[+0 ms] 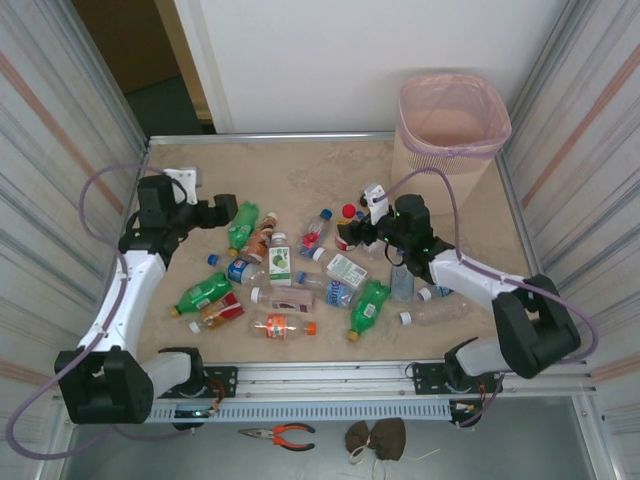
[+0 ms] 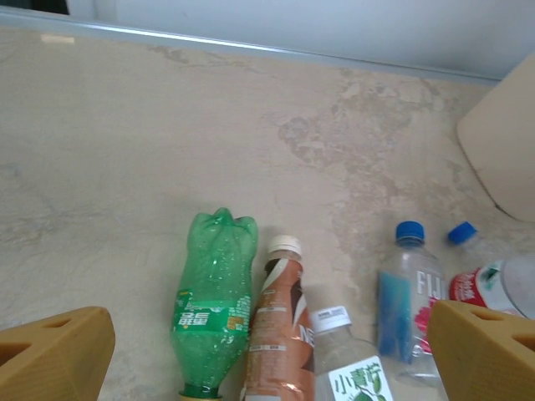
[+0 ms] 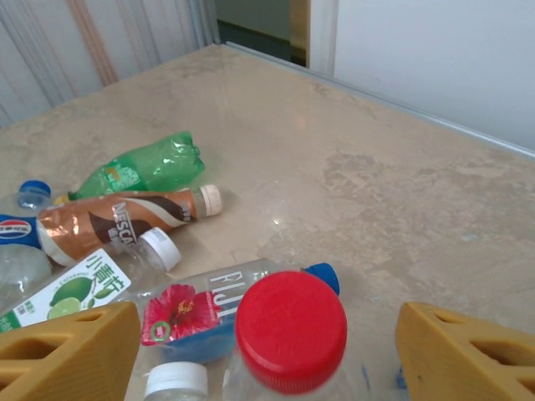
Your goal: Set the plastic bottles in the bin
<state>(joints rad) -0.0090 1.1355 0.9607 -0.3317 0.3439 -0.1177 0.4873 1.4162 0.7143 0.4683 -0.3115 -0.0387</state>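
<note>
1. The left fingers [image 2: 54, 357] are spread wide and pinch nothing, hovering above the left side of the bottle pile.
2. Below them a green bottle [image 2: 213, 301] lies flat on the counter [image 2: 167, 125]. A brown Nescafé bottle [image 2: 280, 326] is pressed along its side. Next comes a lime-label bottle [image 2: 351, 372] with a white cap, then a Fiji bottle [image 2: 407, 292] with a blue cap.
3. Over on the right, the right fingers [image 3: 71, 355] are spread too, one on either side of a red-capped bottle [image 3: 291, 330].
4. A gap shows on both sides of that red cap, so there is no pinch on it. The cap faces up towards the wrist camera.
5. From above, the bottles [image 1: 290, 290] are strewn across the middle of the counter, most on their sides, all outside the bin.
6. The bin [image 1: 452, 125] stands in the far right corner with its pink liner folded over the rim. It is near the right arm and well apart from the left fingers.
7. A beige corner of the bin pokes in at the right edge of the left wrist view, just beyond the Fiji bottle.
</note>
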